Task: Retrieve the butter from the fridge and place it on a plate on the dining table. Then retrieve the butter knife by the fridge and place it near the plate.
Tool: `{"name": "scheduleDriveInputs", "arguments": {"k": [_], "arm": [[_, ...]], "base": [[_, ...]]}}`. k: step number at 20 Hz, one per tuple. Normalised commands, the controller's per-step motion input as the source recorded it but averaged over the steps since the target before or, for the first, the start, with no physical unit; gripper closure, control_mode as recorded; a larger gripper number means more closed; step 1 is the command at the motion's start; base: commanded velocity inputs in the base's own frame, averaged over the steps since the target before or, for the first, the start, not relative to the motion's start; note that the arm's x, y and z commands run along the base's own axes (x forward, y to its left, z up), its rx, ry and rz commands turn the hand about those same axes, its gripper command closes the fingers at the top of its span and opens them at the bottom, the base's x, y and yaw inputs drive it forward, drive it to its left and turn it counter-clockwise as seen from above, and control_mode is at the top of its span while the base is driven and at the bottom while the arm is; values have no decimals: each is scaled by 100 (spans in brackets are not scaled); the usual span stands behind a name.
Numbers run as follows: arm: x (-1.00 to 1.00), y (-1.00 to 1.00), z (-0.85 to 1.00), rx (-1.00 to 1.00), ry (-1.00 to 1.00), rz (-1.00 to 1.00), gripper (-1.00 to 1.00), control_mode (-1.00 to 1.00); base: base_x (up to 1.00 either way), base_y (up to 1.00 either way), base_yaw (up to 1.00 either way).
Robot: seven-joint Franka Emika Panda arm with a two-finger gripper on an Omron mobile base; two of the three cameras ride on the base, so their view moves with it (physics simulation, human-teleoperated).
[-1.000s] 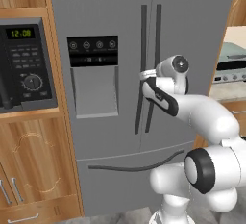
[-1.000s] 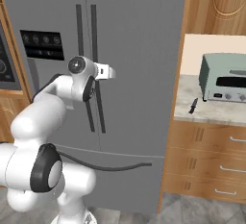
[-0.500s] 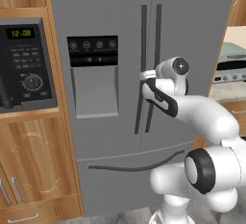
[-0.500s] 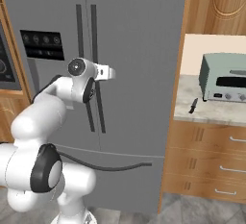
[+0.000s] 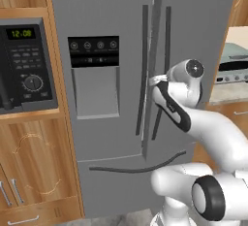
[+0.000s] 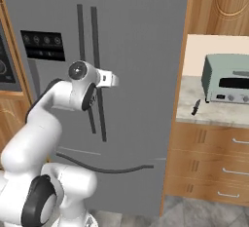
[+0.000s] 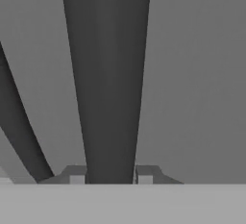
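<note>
While the claw [image 7: 111, 179] grips a fridge [image 5: 121, 36] handle [image 7: 106, 79], butter knife [image 6: 195, 107] on the stone counter [image 6: 194, 114] beside a toaster oven [image 6: 226, 79].

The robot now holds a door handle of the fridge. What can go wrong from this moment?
1. The gripper pinches the dark handle only at its fingers' tips, so it might slip off when the arm pulls.
2. The fridge door seems barely open; pulling off the hinge arc could strain the grip.
3. The butter knife lies near the counter's edge beside the fridge; a wide door swing might come close to it.
</note>
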Motion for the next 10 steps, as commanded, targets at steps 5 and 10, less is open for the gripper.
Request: {"name": "scheduleDriveInputs", "arguments": {"k": [5,10], "arm": [[-100,-80,19,2,25,0,100,-100],[-100,-99,23,6,33,0,100,-100]], "base": [[0,0,0],[0,0,0]]}}
